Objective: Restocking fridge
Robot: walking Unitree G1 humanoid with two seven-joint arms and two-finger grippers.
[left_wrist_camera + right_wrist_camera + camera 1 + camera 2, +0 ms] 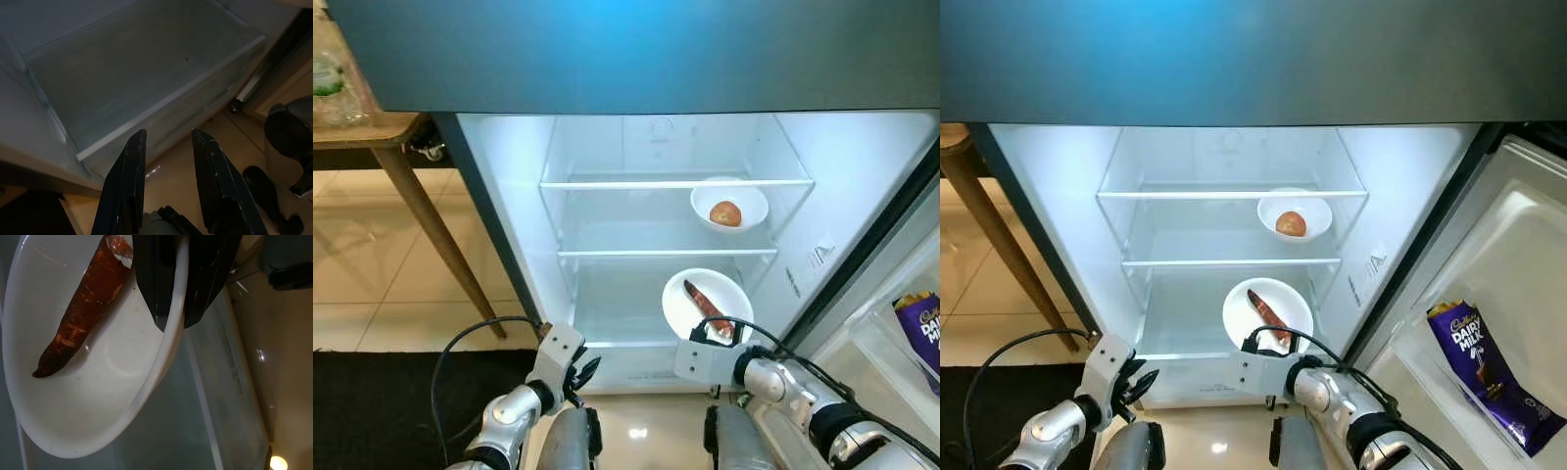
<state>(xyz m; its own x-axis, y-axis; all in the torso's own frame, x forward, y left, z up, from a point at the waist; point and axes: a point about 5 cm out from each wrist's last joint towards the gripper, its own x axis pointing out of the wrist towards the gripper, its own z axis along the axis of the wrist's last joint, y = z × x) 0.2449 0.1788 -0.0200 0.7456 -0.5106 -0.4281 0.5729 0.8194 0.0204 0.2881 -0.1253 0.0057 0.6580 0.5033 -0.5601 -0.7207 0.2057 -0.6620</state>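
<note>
The right claw pinches the rim of a round white bowl with a long reddish-brown root in it, holding it at the front of the open fridge, under the glass shelf with a second white bowl and a round brown fruit. The left claw hangs released, holding nothing, near the fridge's bottom edge. The grip is only on the rim, so I think the bowl could tip, and the root could slide out or the bowl could drop to the floor.
</note>
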